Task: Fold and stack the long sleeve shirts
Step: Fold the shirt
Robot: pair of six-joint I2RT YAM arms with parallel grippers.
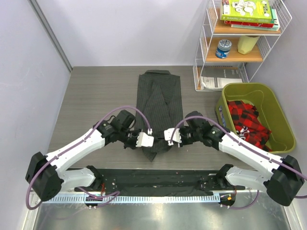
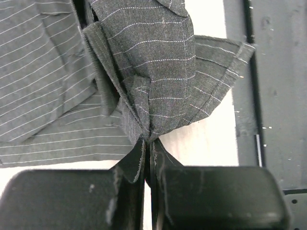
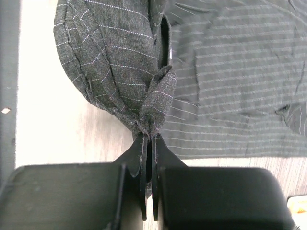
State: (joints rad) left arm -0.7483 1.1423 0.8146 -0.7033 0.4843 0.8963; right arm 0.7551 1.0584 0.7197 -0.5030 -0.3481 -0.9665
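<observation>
One long sleeve shirt point(image 1: 159, 98), dark charcoal with pale pinstripes, lies folded into a narrow strip down the middle of the table, collar at the far end. Both grippers meet at its near end. My left gripper point(image 1: 147, 140) is shut on the near-left corner; in the left wrist view the bunched cloth point(image 2: 158, 76) rises from the pinched tips of the left gripper point(image 2: 147, 142). My right gripper point(image 1: 169, 136) is shut on the near-right corner, and the right wrist view shows gathered cloth point(image 3: 115, 67) caught between the tips of the right gripper point(image 3: 151, 136). The near end is drawn up off the table.
A green bin point(image 1: 268, 96) holding red plaid cloth point(image 1: 247, 120) stands at the right. Behind it is a white wire shelf point(image 1: 206, 43) with books and jars. A black strip point(image 1: 158, 181) runs along the near edge between the arm bases.
</observation>
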